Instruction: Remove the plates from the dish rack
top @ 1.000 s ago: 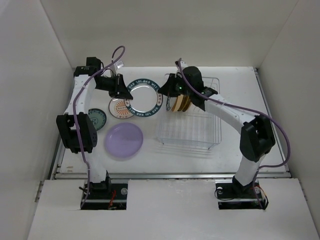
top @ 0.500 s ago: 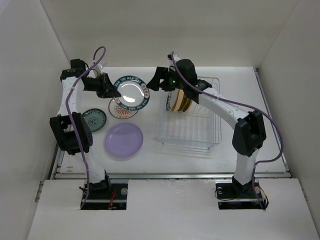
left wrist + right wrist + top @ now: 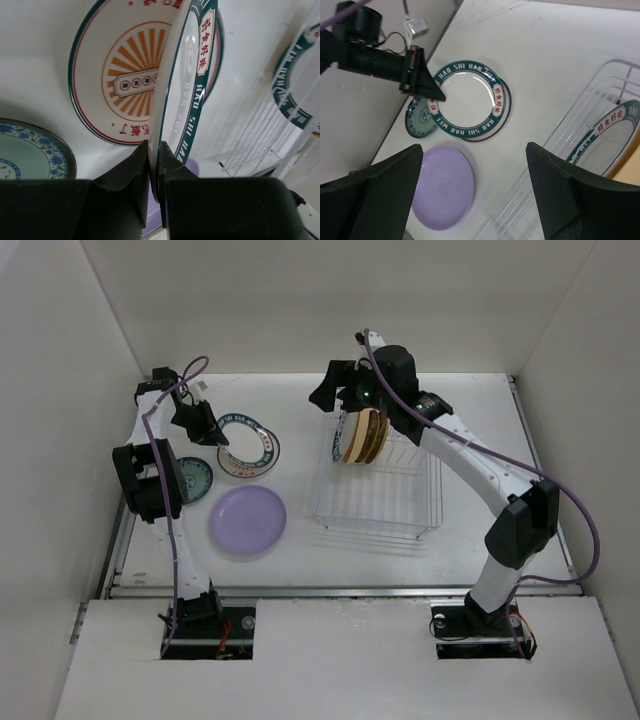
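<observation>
The left gripper (image 3: 154, 150) is nearly closed, its fingers (image 3: 135, 165) pinching the rim of the lettered plate (image 3: 186, 95) on its left edge; that plate, white with a dark green band of lettering, is held low over the orange plate (image 3: 117, 75), covering most of it; whether the two touch cannot be told. The orange plate lies flat on the table (image 3: 470, 410), far left of centre; only a thin arc of its rim peeks out on the right and near sides in the right wrist view. Just left and nearer lies the small teal plate (image 3: 22, 150), flat, its edge close beside the orange one; nearer again, apart from both, the lavender plate (image 3: 247, 522) lies flat.

The right gripper (image 3: 475, 150) is spread wide, its fingers (image 3: 375, 195) far apart with nothing between them; it hangs above the table by the far left corner of the rack (image 3: 380, 525), touching nothing. The rack stands right of centre; on edge in the slots along its far left end are a second lettered plate (image 3: 605, 135) on the left and a mustard plate (image 3: 370, 435) on the right, with a pale one between them; the near part of the rack holds no plates.
</observation>
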### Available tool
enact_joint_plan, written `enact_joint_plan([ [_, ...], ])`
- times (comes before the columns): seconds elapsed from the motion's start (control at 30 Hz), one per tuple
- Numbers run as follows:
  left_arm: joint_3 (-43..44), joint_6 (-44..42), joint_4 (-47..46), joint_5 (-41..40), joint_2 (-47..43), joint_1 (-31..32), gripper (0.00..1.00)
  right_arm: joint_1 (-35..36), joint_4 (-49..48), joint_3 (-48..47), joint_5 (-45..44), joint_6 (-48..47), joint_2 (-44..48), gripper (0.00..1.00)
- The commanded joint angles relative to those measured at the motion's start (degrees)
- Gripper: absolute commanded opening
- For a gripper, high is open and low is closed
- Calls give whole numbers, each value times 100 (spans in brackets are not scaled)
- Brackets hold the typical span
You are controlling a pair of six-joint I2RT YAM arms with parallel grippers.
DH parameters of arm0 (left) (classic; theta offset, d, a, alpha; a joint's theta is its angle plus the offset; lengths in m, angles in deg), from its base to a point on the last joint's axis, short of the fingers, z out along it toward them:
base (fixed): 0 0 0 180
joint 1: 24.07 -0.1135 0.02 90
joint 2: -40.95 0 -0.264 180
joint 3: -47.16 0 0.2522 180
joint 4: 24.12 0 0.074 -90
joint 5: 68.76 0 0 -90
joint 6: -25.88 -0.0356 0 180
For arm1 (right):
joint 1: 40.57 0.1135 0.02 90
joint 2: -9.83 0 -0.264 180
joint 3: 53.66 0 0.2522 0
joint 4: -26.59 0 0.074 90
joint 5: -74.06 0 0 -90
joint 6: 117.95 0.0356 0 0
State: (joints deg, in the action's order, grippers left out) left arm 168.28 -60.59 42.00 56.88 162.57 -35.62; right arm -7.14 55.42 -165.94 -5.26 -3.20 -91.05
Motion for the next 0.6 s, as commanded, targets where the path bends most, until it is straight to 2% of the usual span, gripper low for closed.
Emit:
enact_joint_plan([
  [0.0,400,95,-24,-426,1,118,0,6,74,-71,-48,-190,376,90],
  [0.03,401,95,-24,-426,54,118,0,6,127,-71,-48,-190,376,90],
  [0.17,533,95,247,-575,248,223,15,6,198,-10,-100,-243,543,90],
  [0.2,602,147,249,-575,309,223,24,6,146,-9,-101,-243,543,90],
  [0.3,603,148,319,-759,257,284,40,6,145,-62,39,-243,543,90],
  [0.33,603,78,319,-847,257,285,49,6,206,-62,92,-243,543,90],
  [0.47,900,-281,547,-1339,265,504,67,6,268,-132,92,-243,543,90],
  [0.57,1121,-624,916,-1753,336,812,72,6,321,-71,92,-243,674,90],
])
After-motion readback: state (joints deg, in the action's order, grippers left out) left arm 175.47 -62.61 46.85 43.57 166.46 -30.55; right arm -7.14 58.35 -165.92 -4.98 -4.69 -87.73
